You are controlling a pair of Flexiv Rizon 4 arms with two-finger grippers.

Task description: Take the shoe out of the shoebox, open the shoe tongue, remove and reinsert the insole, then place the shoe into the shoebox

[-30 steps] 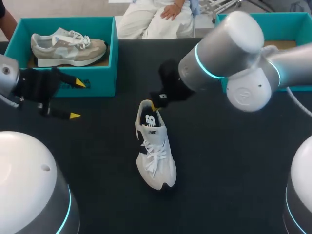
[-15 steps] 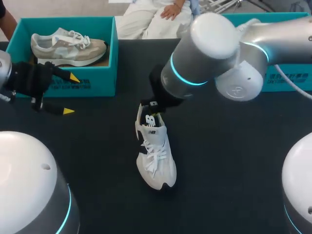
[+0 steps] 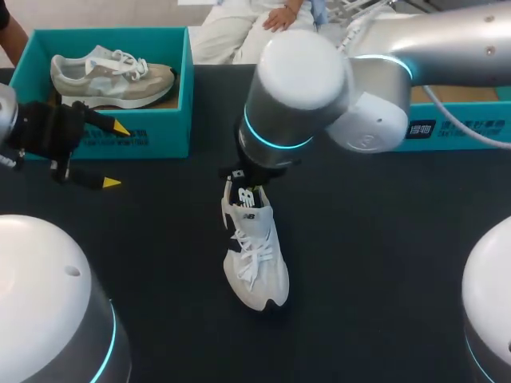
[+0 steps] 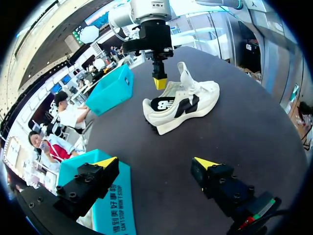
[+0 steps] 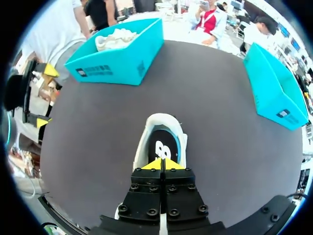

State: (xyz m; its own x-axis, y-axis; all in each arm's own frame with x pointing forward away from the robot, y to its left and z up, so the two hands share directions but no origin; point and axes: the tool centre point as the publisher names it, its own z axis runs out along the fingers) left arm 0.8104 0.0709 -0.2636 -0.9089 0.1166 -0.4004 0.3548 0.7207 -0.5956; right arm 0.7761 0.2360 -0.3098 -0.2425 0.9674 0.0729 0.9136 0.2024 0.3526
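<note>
Now right gripper, closed tight, shifted in over white shoe, left gripper gaping wide.

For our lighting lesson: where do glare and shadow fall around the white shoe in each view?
Head view: glare on the right arm; white shoe casts barely any shadow. Left wrist view: thin shadow under its sole. Right wrist view: table evenly lit.

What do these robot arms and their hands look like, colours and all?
The left arm and right arm are thick silver-white tubes with rounded joints, each ringed by a glowing cyan band. A thin grey cable trails beside the right arm. The left hand and right hand are black blocks studded with bolts, each ending in two bright yellow wedge tips.
</note>
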